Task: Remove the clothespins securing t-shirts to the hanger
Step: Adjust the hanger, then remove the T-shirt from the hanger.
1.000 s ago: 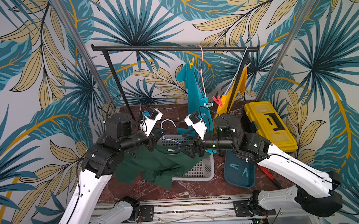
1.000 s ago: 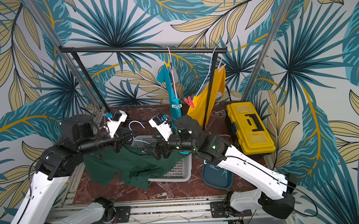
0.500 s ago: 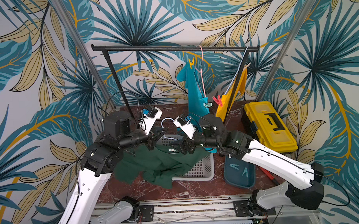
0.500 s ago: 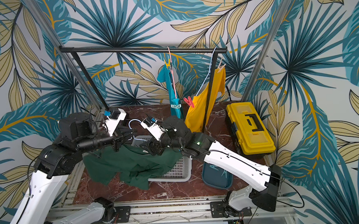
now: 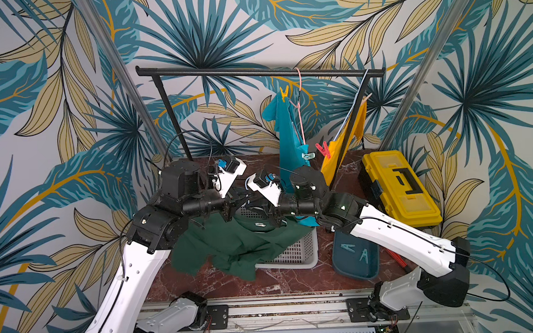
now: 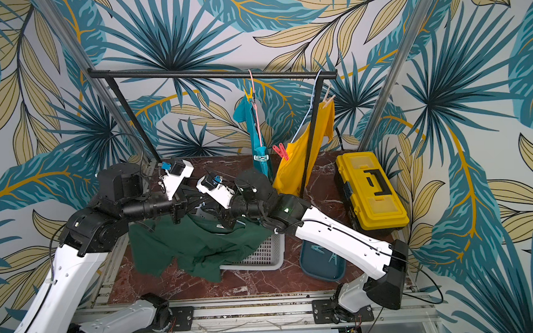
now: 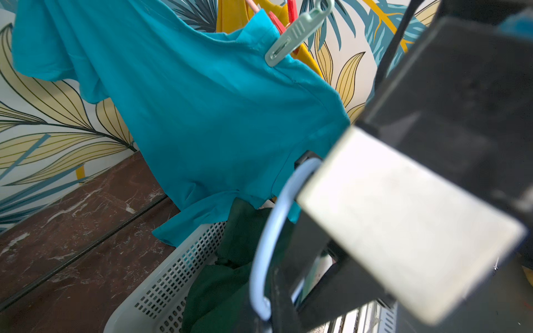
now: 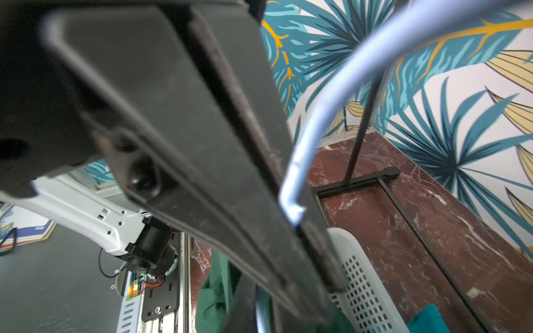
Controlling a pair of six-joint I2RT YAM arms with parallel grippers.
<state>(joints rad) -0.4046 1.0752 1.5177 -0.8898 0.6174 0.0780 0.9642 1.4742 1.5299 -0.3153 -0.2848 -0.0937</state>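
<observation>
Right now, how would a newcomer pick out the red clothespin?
Start at the black rail across the back, where two shirts hang. The red clothespin grips the yellow t-shirt at its low near end. Its closest neighbour, on the turquoise t-shirt, is a pale teal clothespin.

No legible text anywhere, neck label on green t-shirt too small

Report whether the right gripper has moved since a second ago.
Yes. The right gripper has swung away from the yellow toolbox, over the white basket toward the left gripper, shutting on the pale blue hanger.
</observation>
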